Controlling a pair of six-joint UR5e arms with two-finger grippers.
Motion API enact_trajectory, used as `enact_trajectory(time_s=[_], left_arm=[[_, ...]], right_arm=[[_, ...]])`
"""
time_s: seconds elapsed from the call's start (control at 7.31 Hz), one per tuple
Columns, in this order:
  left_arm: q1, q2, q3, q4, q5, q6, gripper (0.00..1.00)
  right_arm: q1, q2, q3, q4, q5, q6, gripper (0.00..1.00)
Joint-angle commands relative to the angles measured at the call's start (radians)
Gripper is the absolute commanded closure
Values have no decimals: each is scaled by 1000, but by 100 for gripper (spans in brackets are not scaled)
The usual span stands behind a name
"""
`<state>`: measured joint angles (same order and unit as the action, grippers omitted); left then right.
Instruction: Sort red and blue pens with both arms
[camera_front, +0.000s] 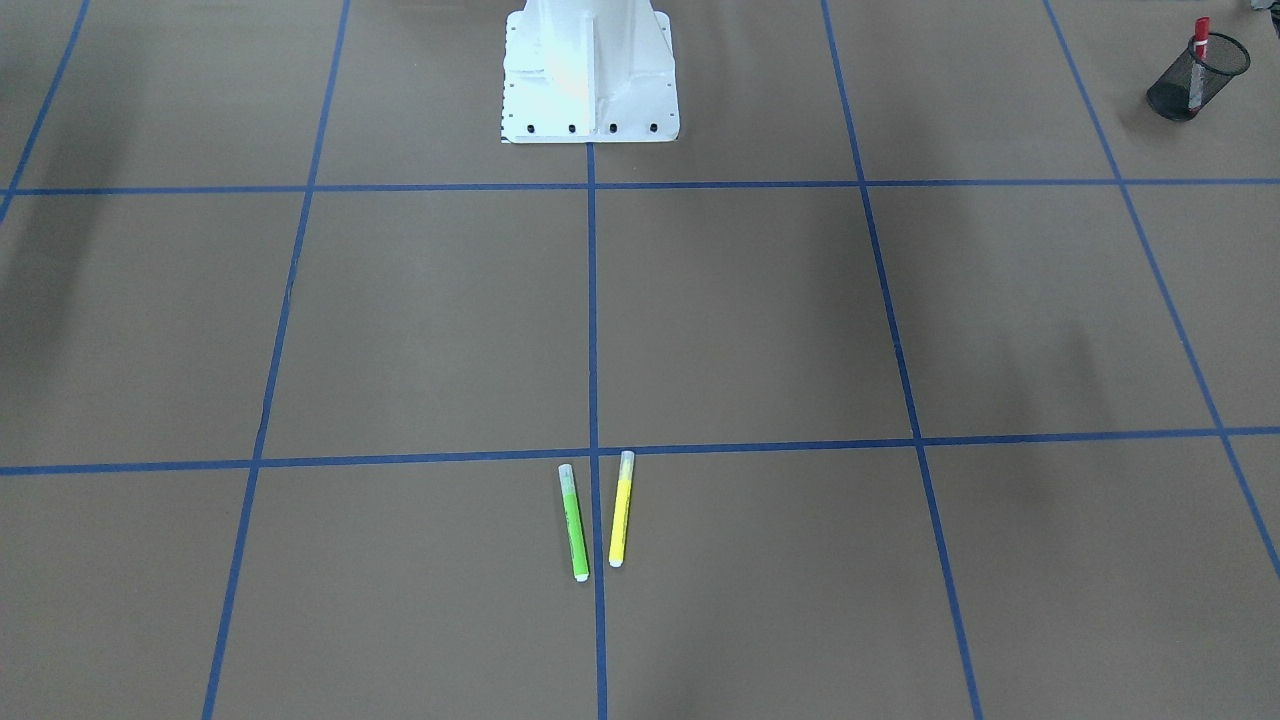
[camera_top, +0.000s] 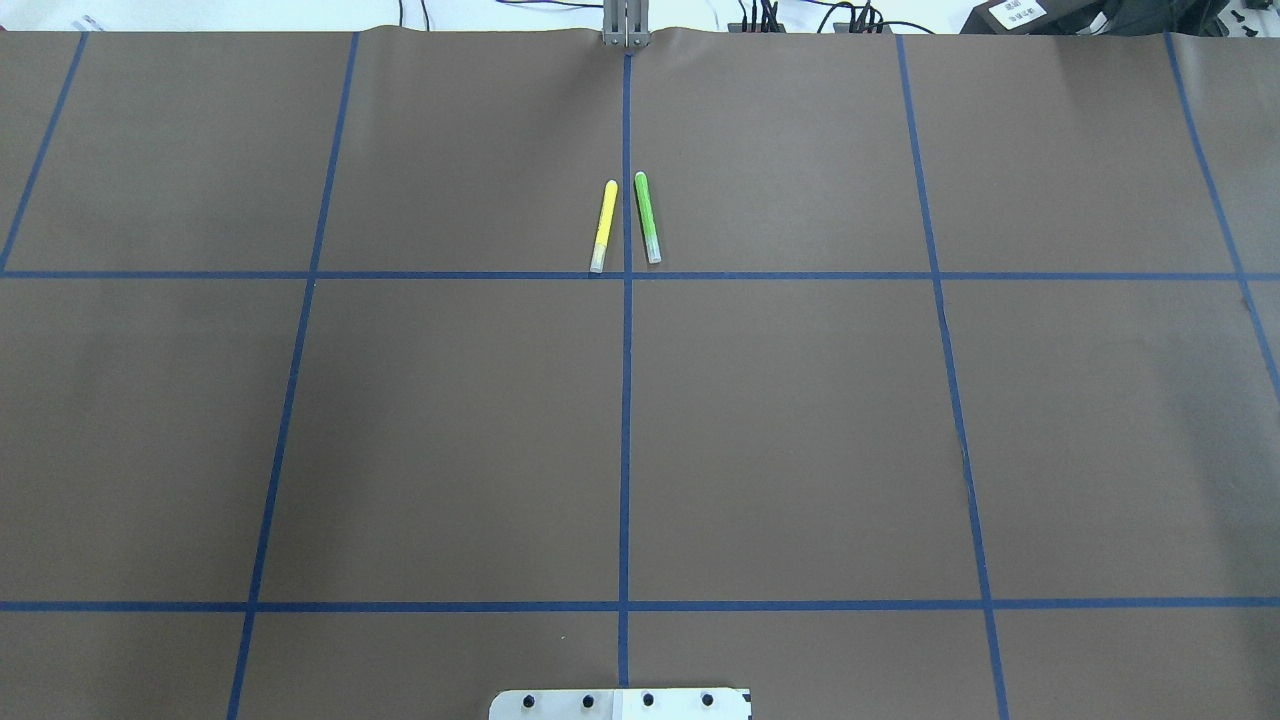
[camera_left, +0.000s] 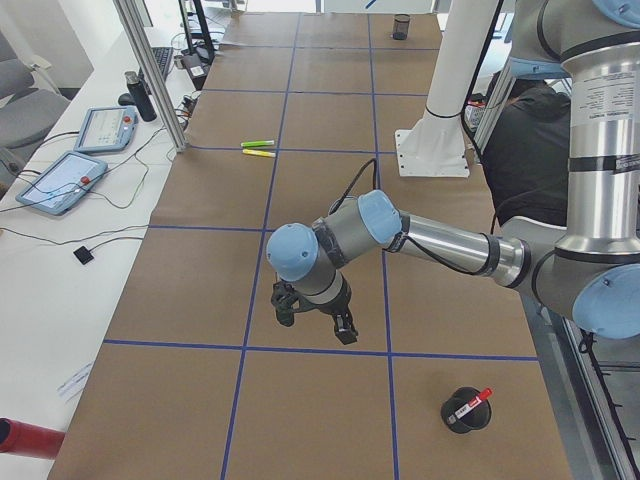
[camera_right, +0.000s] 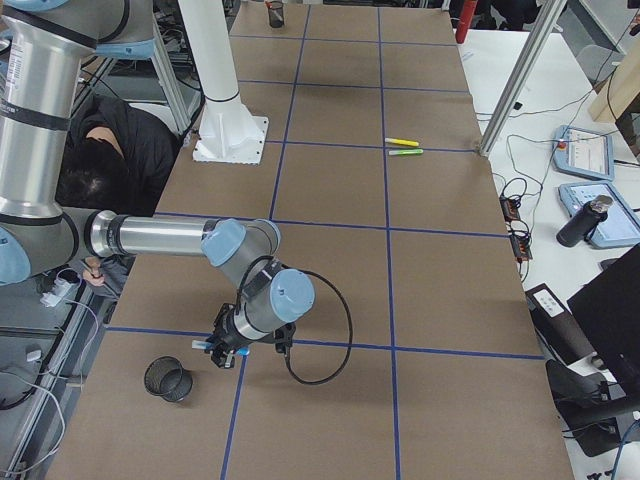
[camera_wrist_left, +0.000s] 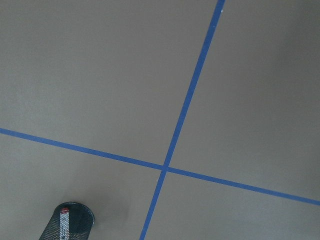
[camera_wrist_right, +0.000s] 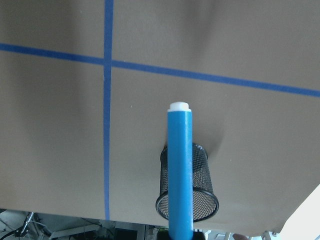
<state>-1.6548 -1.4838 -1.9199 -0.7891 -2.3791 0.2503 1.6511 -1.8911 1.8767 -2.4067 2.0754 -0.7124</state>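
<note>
The right gripper (camera_right: 222, 352) is clamped on the blue marker (camera_wrist_right: 179, 170), which juts out from the jaws, with a black mesh cup (camera_wrist_right: 200, 197) near its white end. The left gripper (camera_left: 315, 318) hangs over the table (camera_left: 200, 290); its jaws stand wide open. Near it, the red marker (camera_left: 470, 405) stands in a 2nd mesh cup (camera_left: 462, 420). The green marker (camera_top: 647, 217) and yellow marker (camera_top: 603, 226) lie well apart from both grippers.

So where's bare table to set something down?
The squares between the base plate and the green marker and yellow marker are bare on both sides of the centre tape. Crowded: beside those markers, and at the ends, by the cup holding the red pen and the other cup near the blue pen.
</note>
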Motion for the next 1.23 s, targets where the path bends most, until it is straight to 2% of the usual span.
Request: enact_trajectory(time_s=[0.0,0.41,1.09], left_arm=[[1,7,-21,-96,4,-8,0],[1,5,-45,-96,3,-9,0],[1,0,-50,-96,3,-9,0]], right_arm=[[30,-78,-14,-35,-9,-18,100],[29,-123,-57,-97,-20,33,100],[29,-112,-158,-117,-3,33,100]])
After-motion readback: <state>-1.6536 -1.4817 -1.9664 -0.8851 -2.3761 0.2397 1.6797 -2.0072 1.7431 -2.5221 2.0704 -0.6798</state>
